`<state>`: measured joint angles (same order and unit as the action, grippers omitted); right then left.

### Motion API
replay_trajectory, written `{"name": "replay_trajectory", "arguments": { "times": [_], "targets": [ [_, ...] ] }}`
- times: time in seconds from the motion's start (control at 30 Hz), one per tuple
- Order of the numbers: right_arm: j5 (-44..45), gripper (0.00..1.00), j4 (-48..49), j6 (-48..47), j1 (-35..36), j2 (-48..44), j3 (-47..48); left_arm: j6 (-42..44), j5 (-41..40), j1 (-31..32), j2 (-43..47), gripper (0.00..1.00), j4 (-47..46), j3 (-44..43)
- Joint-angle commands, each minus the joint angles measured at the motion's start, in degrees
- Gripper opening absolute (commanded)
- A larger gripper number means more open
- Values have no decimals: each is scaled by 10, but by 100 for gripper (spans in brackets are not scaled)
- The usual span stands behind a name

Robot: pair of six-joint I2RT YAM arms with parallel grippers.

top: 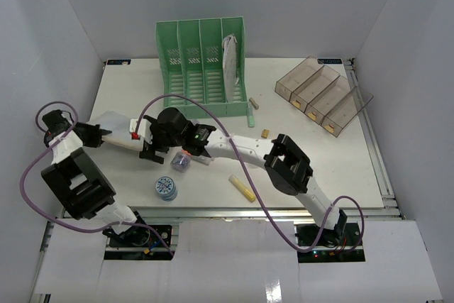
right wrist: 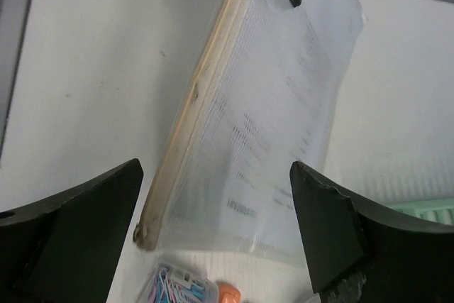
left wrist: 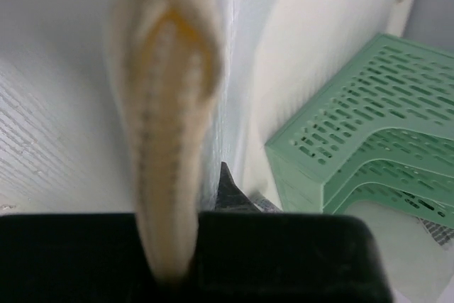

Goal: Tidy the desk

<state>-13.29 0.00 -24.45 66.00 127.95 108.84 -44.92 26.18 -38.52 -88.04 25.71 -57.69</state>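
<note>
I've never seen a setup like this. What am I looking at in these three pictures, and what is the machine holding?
These are two robot arms bolted to the near edge of a white desk. The wide picture looks down from above. The other two come from small cameras on each wrist. The left fingers are closed on a clear zip pouch, whose edge fills the left wrist picture as a blur. The right fingers stand open on either side of the same pouch. On the desk are a green file rack, a brown compartment tray, a box of paper clips, a small round tin and a yellow marker.
</note>
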Motion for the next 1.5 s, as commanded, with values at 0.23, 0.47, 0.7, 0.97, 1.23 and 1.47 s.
{"name": "replay_trajectory", "arguments": {
  "times": [0.23,0.47,0.7,0.97,1.23,1.47],
  "targets": [
    [-296,90,-106,-20,-153,-289,-151,-18,-13,7,174,0,-83,-93],
    [-352,90,-106,-26,-303,-477,-354,20,53,93,200,0,-234,-132],
    [-400,90,-102,-22,-415,-607,-510,87,23,232,167,0,-280,-232],
    [-432,90,-69,11,-494,-674,-597,152,55,354,89,0,-285,-318],
    [-444,90,-45,20,-533,-679,-628,212,-10,421,29,0,-282,-362],
    [-444,90,-38,19,-546,-673,-638,243,-36,450,14,0,-279,-374]
  ]
}}
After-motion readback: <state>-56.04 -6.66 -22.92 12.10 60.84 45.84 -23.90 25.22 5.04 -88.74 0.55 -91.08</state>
